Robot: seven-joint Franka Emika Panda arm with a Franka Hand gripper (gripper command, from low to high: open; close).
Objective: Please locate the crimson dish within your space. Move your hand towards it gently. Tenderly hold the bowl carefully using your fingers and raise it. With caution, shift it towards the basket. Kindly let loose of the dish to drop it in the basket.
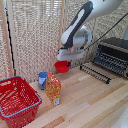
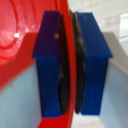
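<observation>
Now we've got the crimson dish (image 1: 62, 66) pinched by its rim in our gripper (image 1: 65, 59), aloft above the table (image 1: 95, 97); carry it level toward the basket (image 1: 17, 101), clear of the orange carton (image 1: 53, 89).

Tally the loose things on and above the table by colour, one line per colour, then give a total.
Red: 2, the bowl held in the gripper and the basket.
Blue: 1, the cup.
Orange-yellow: 1, the carton.
Black: 1, the toaster oven.
Total: 5.
</observation>
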